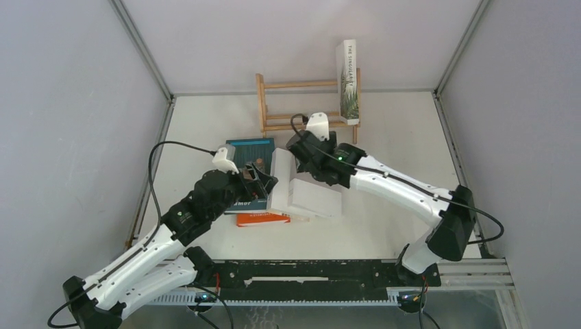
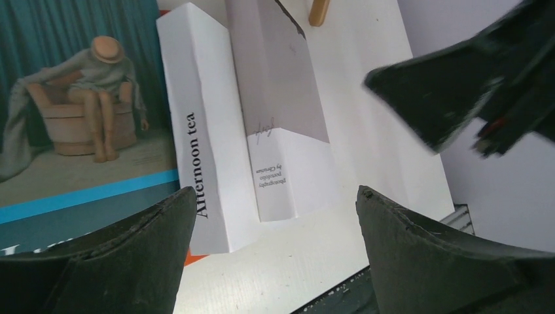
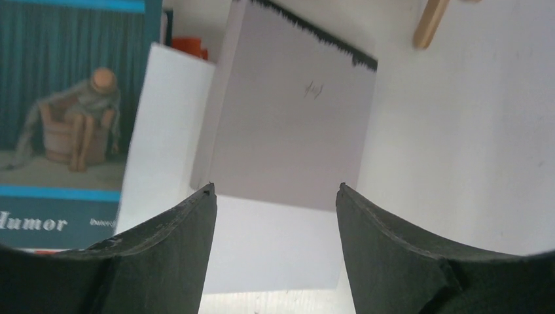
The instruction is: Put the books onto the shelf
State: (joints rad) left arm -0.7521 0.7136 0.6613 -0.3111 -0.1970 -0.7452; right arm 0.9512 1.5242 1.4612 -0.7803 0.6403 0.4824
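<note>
Left pincer (image 2: 275, 196), jaws spread wide, over a white book (image 2: 203, 131) titled "Afternoon tea", between a teal book (image 2: 78, 131) and a grey book (image 2: 278, 78).

**Surface finishes, book task**

The shelf (image 1: 301, 85) is showing bare light wood, smooth. The teal book (image 3: 72, 59) is presenting a printed paper cover; the white book (image 2: 203, 118) and grey book (image 3: 294, 118) are appearing matt paper. Fingers (image 3: 393, 248) of the right gripper (image 3: 275, 187) are looking black, matt, rough-edged.

The light was bright and even; soft shadows lay under the right gripper (image 1: 296, 156), whose near fingers (image 3: 163, 255) looked blurry, frame corners dark.
</note>
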